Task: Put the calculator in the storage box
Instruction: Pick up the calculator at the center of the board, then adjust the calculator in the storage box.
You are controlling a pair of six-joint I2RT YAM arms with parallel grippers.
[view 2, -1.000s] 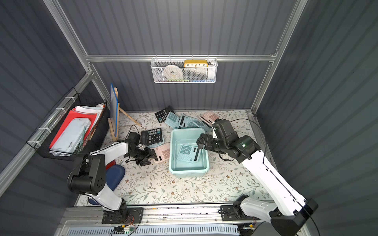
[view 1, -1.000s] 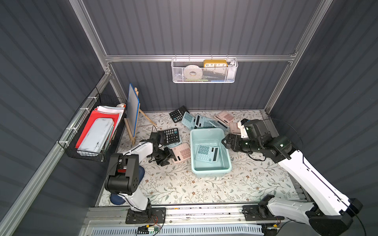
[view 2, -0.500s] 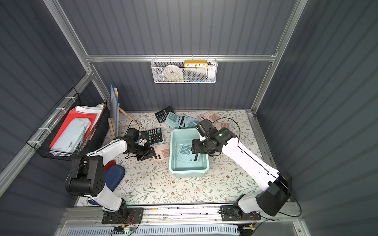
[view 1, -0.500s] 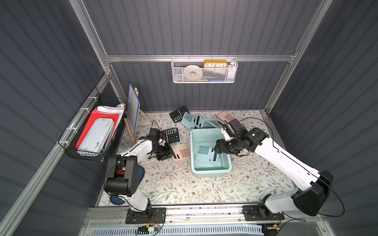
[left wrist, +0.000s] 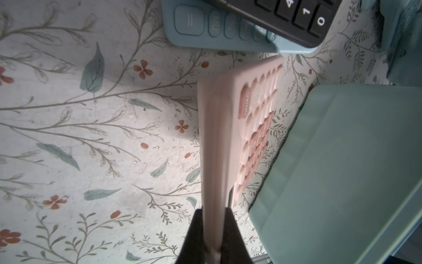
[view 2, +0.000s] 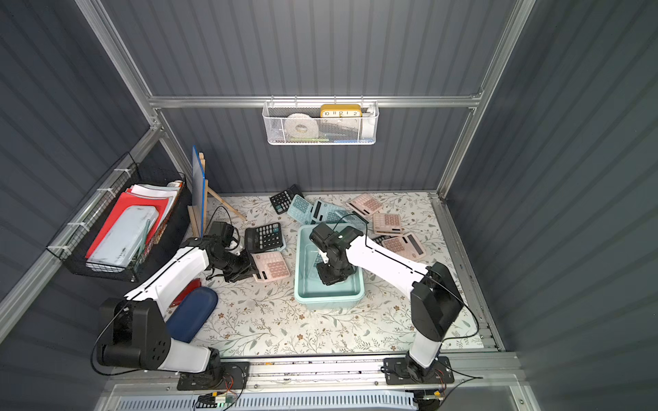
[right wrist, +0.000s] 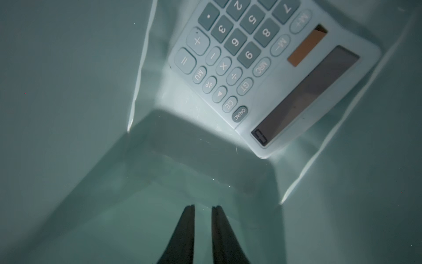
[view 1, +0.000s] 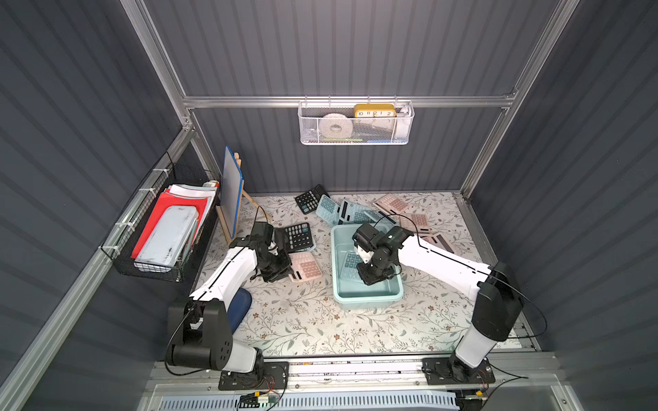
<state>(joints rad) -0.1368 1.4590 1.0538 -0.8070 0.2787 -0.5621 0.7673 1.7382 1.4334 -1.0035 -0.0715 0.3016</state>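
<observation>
The floral-clothed table (view 1: 302,320) fills the cell floor, and near its centre sits the storage box (view 1: 368,301), a pale mint tub lying lengthwise from 12 to 6 o'clock. The right arm (view 1: 438,259) reaches in from 4 o'clock and bends down over the tub. The left arm (view 1: 231,274) comes from 7 o'clock and ends at the tub's 9 o'clock side. A loose heap of blue and pink calculators (view 1: 359,213) lies at 12 to 2 o'clock of the box, and a black calculator (view 1: 297,236) at its 10 o'clock. Inside the box a blue calculator (right wrist: 274,68) lies keys up, around the middle. The pink calculator (left wrist: 214,137) is outside, just beside the box's 9 o'clock wall, keys up; whether it rests on the cloth or hangs clear is hard to tell. The left gripper (left wrist: 213,212) is clamped on that calculator's 9 o'clock end, a finger on each face. The right gripper (right wrist: 203,206) hangs inside the box, its fingers (right wrist: 186,228) drawn narrow with a slim empty gap, holding nothing
</observation>
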